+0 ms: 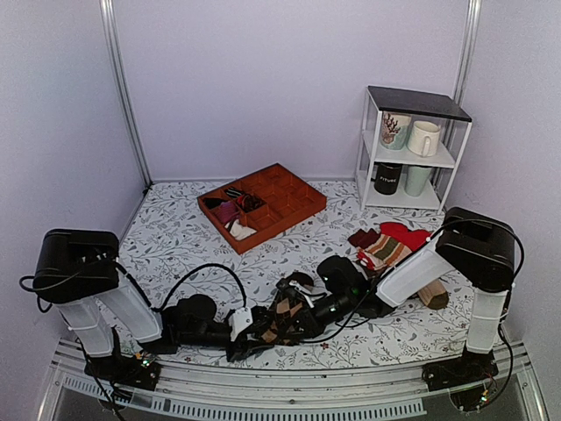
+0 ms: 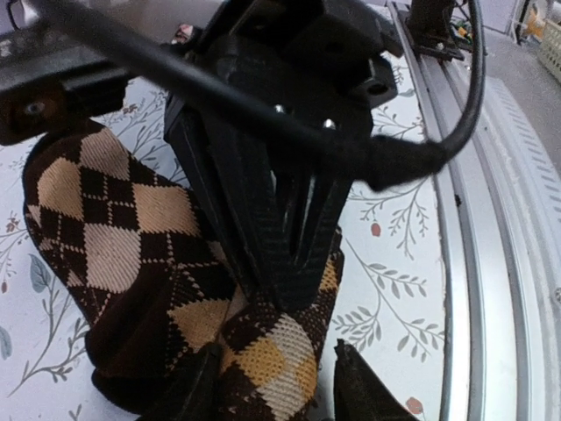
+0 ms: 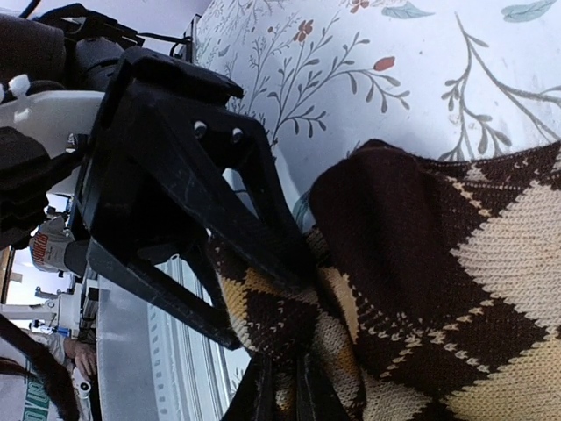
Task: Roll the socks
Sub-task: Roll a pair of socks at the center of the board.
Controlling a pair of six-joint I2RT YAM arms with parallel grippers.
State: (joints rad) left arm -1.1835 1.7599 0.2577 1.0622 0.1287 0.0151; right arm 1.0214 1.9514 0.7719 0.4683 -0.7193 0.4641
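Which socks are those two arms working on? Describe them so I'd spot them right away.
Look at the near edge of the floral table, where both grippers meet. The socks lie bunched there: dark brown with tan argyle diamonds, unlike the red and striped socks lying farther right.

Top camera sits high behind the arm bases, looking down and forward over the whole table [image 1: 175, 232]. Both wrist cameras ride very close, facing along their own fingers. All three views share the socks [image 1: 285, 317] [image 2: 131, 254] [image 3: 438, 263] at the near edge.
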